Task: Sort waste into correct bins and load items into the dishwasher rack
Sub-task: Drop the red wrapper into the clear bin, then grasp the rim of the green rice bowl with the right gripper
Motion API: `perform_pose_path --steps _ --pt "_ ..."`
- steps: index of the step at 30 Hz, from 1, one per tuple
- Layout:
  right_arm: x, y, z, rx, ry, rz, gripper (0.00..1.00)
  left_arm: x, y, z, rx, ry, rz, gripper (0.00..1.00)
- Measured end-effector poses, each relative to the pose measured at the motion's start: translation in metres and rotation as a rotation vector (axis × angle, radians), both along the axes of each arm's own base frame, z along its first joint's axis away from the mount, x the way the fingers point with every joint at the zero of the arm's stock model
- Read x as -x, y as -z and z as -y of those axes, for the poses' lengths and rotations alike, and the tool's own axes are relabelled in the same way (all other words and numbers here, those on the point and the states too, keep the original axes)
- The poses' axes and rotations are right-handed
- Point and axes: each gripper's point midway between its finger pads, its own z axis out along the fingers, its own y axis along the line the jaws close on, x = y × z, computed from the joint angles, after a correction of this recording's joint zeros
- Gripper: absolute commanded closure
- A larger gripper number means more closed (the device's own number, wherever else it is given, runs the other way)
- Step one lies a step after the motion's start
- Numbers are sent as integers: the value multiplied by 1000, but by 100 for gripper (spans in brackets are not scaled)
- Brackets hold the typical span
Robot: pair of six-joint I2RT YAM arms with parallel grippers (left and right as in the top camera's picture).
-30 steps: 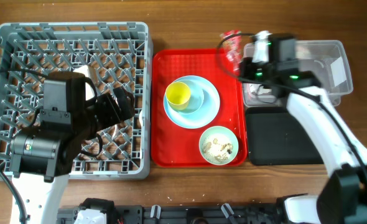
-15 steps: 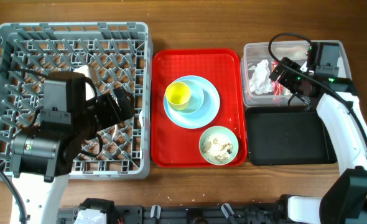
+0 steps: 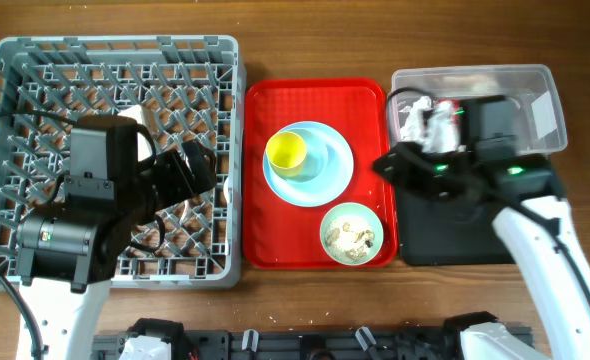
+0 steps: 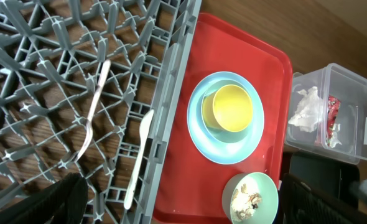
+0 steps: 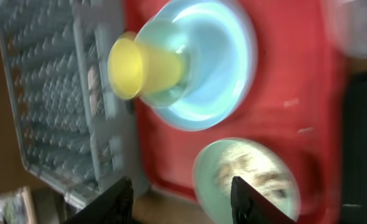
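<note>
From overhead, the red serving tray (image 3: 275, 235) lies mid-bench (image 3: 305, 40). The dishwasher rack (image 3: 115, 45) is just left of it, and the clear tub (image 3: 520, 80) and black tray (image 3: 455, 240) are just right of it. On the tray sit the pale blue plate (image 3: 337, 178), carrying the small blue bowl (image 3: 312, 165) with the yellow cup (image 3: 286, 152) inside, and nearer the front edge the green bowl (image 3: 351, 233). The right hand (image 3: 387, 165) hangs over the tray's right rim. The left hand (image 3: 190, 170) is left of the tray, above the rack; from here I cannot tell how its jaws stand.

The left wrist view shows its dark fingers (image 4: 53, 202) spread wide and holding nothing. The fork (image 4: 93, 109) and knife (image 4: 139, 158) already lie on the rack's grid, left of the tray. Right of the tray, the paper napkin (image 4: 306, 109) and red wrapper (image 4: 333, 118) rest inside the tub. The food scraps (image 4: 246, 200) are heaped in the green bowl.

The right wrist view is blurred, but the fingers (image 5: 118, 199) are parted and empty, with the green bowl between them and the cup and plate beyond.

By my reckoning the job is about half done: cutlery racked, paper and wrapper binned. The scraps remain to be tipped out — the black tray looks bare — and then plate, two bowls and cup go to the rack.
</note>
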Motion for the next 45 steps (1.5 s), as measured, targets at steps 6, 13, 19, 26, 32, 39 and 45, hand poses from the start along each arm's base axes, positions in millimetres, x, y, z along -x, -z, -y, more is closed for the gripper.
perform_pose_path --steps 6,13,19,26,32,39,45 --pt "51 -11 -132 -22 -236 158 34 0 0 0 0 0 -1 0" --pt "94 33 -155 254 -295 224 8 0 0 0 0 0 0 0" --pt "101 93 -138 479 -411 131 53 0 0 0 0 0 -1 0" --pt "83 131 -109 720 -355 132 52 0 0 0 0 0 -1 0" --pt "71 129 -97 784 -302 173 52 0 0 0 0 0 -1 0" --pt "72 130 -92 799 -301 160 65 0 0 0 0 0 -1 0" --pt "74 131 -89 809 -306 148 66 0 0 0 0 0 -1 0"
